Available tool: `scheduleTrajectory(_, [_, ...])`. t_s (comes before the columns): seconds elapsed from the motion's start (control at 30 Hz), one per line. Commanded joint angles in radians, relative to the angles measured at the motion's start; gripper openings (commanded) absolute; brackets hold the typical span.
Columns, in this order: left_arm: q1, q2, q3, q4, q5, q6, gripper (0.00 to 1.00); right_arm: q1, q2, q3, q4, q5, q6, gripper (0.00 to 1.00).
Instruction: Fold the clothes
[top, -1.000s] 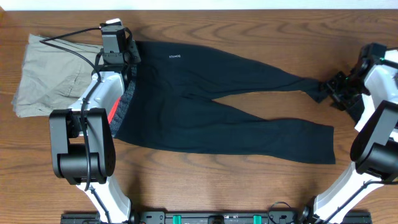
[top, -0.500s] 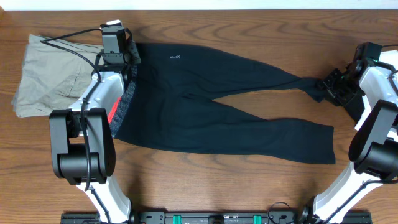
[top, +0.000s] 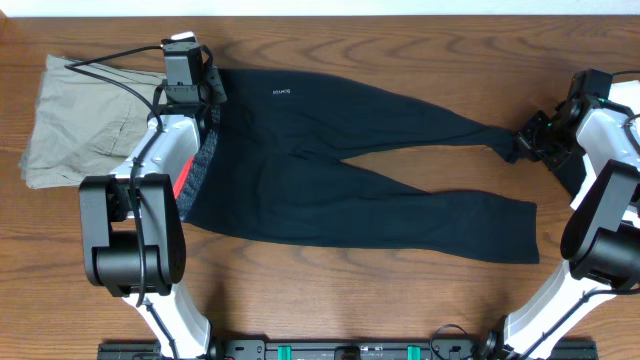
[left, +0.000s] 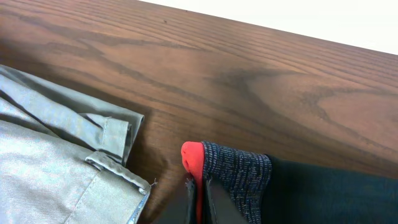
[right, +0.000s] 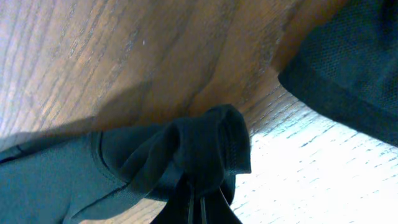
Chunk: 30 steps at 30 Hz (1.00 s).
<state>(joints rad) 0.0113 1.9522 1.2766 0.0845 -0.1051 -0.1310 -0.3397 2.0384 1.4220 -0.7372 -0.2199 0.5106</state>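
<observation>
Since a second ago our right jaws have gone from partly open to pinched shut on the ankle cuff (right: 208, 146) of the far leg, and the right arm (top: 600, 130) has edged slightly leftward. We see the black leggings (top: 350, 170) spread flat across the middle of the wooden surface (top: 400, 40), waist to our left and both legs running to the right. The nearer leg lies free with its end flat. The far leg's cuff is bunched into folds where the closed right jaws grip it. Our left jaws are closed tight on the far corner of the red-and-grey waistband (left: 233, 171). Further left lie the khaki trousers (top: 80, 120), near that corner; the left wrist view shows bare wood between the two.
</observation>
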Motion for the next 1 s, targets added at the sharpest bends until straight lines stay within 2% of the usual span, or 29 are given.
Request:
scheduleTrajectory(0.0, [0.005, -0.017, 0.019, -0.002, -0.016, -0.004, 0.07, 0.009, -0.035, 0.037, -0.039, -0.024, -0.045, 0.01])
scheduleTrajectory(0.3, [0.005, -0.017, 0.019, -0.002, -0.016, -0.002, 0.07, 0.012, -0.114, 0.076, -0.316, -0.012, -0.211, 0.04])
scheduleTrajectory(0.37, [0.005, -0.017, 0.019, -0.002, -0.016, -0.002, 0.07, 0.012, -0.111, 0.043, -0.328, 0.017, -0.235, 0.09])
scheduleTrajectory(0.43, [0.005, -0.017, 0.019, -0.002, -0.016, -0.002, 0.07, 0.012, -0.106, 0.02, -0.336, 0.146, -0.185, 0.11])
scheduleTrajectory(0.53, [0.005, -0.017, 0.019, -0.002, -0.016, -0.002, 0.07, 0.001, -0.106, 0.009, -0.339, 0.334, -0.065, 0.05])
scheduleTrajectory(0.63, [0.005, -0.017, 0.019, -0.002, -0.016, -0.002, 0.06, -0.02, -0.106, 0.027, -0.33, 0.37, -0.055, 0.06])
scheduleTrajectory(0.73, [0.005, -0.017, 0.019, -0.002, -0.016, -0.002, 0.07, -0.038, -0.106, 0.055, -0.317, 0.369, -0.056, 0.16])
scheduleTrajectory(0.77, [0.005, -0.017, 0.019, -0.002, -0.016, -0.002, 0.07, -0.04, -0.106, 0.064, -0.313, 0.366, -0.065, 0.22])
scheduleTrajectory(0.9, [0.005, -0.017, 0.019, -0.002, -0.016, -0.002, 0.07, -0.04, -0.106, 0.072, -0.309, 0.332, -0.09, 0.56])
scheduleTrajectory(0.97, [0.005, -0.017, 0.019, -0.002, -0.016, -0.002, 0.07, -0.039, -0.106, 0.072, -0.309, 0.307, -0.101, 0.65])
